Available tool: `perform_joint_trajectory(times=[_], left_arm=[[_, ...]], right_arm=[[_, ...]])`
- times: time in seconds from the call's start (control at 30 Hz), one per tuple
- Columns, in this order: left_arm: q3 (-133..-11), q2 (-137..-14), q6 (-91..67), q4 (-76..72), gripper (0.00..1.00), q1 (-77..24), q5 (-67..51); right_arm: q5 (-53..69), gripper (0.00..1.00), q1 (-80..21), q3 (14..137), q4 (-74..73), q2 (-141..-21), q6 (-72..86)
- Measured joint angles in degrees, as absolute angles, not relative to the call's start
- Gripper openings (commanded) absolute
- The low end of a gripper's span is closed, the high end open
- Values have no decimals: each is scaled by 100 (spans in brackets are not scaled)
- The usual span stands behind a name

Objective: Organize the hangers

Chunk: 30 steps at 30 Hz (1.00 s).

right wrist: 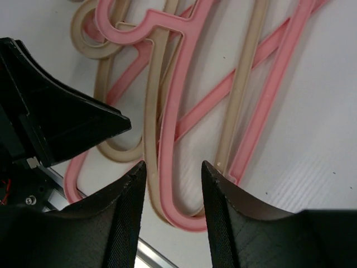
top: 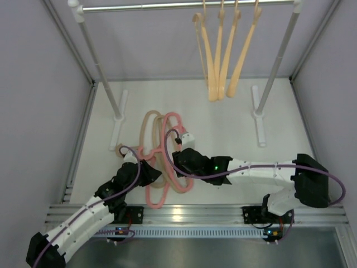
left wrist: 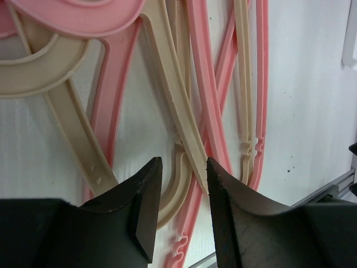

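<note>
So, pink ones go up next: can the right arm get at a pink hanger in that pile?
Probably yes: the right gripper is open over the pile, with the bar of a pink hanger still below its fingers. A beige hanger lies alongside that bar, so it might pinch both.

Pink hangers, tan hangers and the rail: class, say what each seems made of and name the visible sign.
Pink hangers: likely moulded plastic, smooth semi-matt; ribbed edges and notches show. Tan hangers: same plastic look, with small moulding marks. Rail: seems metal, a grey tube with a shine along it.
</note>
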<state>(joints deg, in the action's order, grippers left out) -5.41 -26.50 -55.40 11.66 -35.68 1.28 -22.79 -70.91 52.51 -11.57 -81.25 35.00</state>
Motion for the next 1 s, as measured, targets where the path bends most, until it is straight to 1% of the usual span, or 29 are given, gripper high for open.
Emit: perform_joint_trajectory(times=[0.1, 0.13, 0.17, 0.23, 0.27, 0.37, 0.57, 0.7, 1.0], left_arm=[[-858, -2633, -5544, 1592, 44, -3568, 272], [-998, -2620, -5542, 1726, 45, -3568, 318], [-1166, -2593, -5542, 1883, 48, -3568, 377], [-1525, -2526, -5535, 2165, 50, -3568, 495], [-1715, -2482, -5533, 2309, 52, -3568, 585], [-2412, -2451, -5481, 2803, 55, -3570, 897], [-3717, -2467, -5223, 3400, 58, -3570, 1479], [-4029, -2464, -5098, 3594, 59, -3570, 1658], [-4042, -2421, -5039, 3918, 61, -3570, 1726]], right_arm=[[-2333, 39, -7203, 5575, -1026, -8523, 3459], [-2333, 39, -7225, 5636, -974, -8661, 3450], [-2331, 38, -7242, 5675, -932, -8803, 3446], [-2329, 38, -7275, 5736, -902, -9063, 3444], [-2327, 38, -7288, 5756, -888, -9159, 3444], [-2314, 38, -7308, 5795, -858, -9408, 3439], [-2298, 38, -7308, 6018, -814, -9695, 3400], [-2287, 39, -7308, 6184, -799, -9874, 3398], [-2327, 40, -7308, 6445, -788, -10291, 3356]])
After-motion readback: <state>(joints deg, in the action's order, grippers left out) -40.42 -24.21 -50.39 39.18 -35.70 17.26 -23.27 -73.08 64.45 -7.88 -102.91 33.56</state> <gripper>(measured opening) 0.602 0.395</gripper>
